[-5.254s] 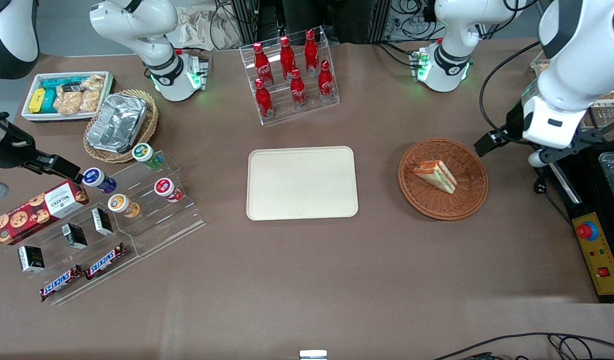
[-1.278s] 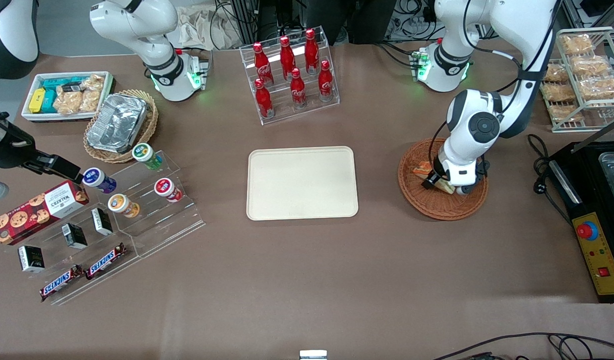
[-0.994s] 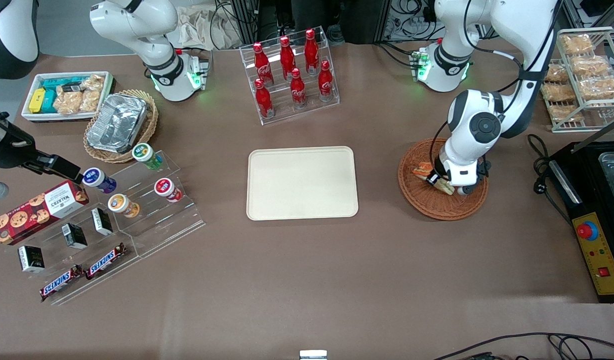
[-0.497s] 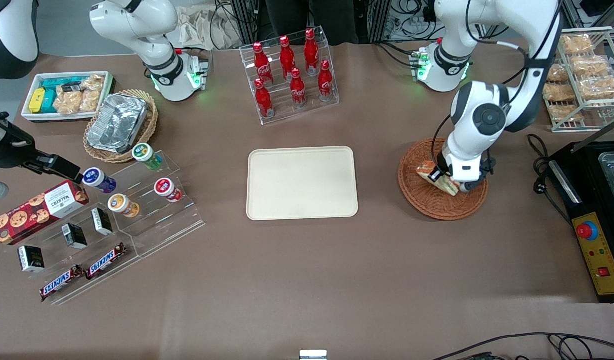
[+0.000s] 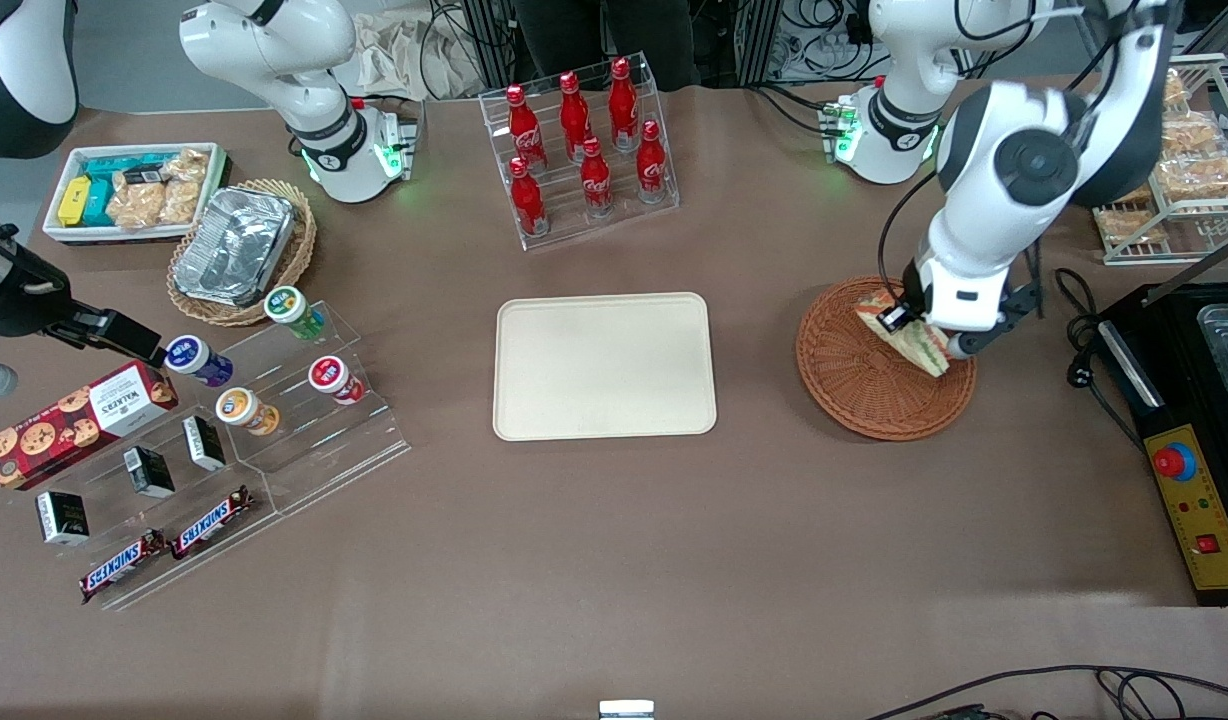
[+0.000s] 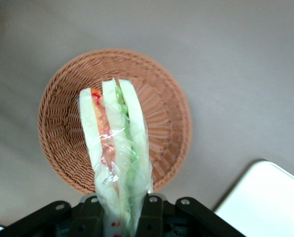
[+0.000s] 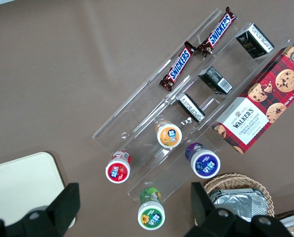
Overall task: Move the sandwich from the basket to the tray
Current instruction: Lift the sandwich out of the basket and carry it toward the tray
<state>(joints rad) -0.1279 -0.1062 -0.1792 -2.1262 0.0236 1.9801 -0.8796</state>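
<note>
My left gripper point(image 5: 919, 335) is shut on the sandwich point(image 5: 912, 336), a plastic-wrapped wedge of white bread with red, orange and green layers, and holds it lifted above the reddish-brown wicker basket point(image 5: 854, 380). In the left wrist view the sandwich point(image 6: 116, 148) sticks out from between the fingers point(image 6: 154, 212) over the empty basket point(image 6: 169, 118). The cream-beige tray point(image 5: 604, 365) lies flat in the table's middle, beside the basket toward the parked arm's end; its corner shows in the left wrist view point(image 6: 265, 197).
A clear rack of red cola bottles point(image 5: 579, 150) stands farther from the camera than the tray. A clear stepped stand point(image 5: 274, 420) with snack cups and chocolate bars, a tan basket with foil container point(image 5: 239, 250) and a white snack bin point(image 5: 134, 190) lie toward the parked arm's end. A black machine point(image 5: 1204, 400) sits at the working arm's end.
The gripper came down onto the sandwich in the basket, closed on it, and has now risen with it, leaving the basket empty.
</note>
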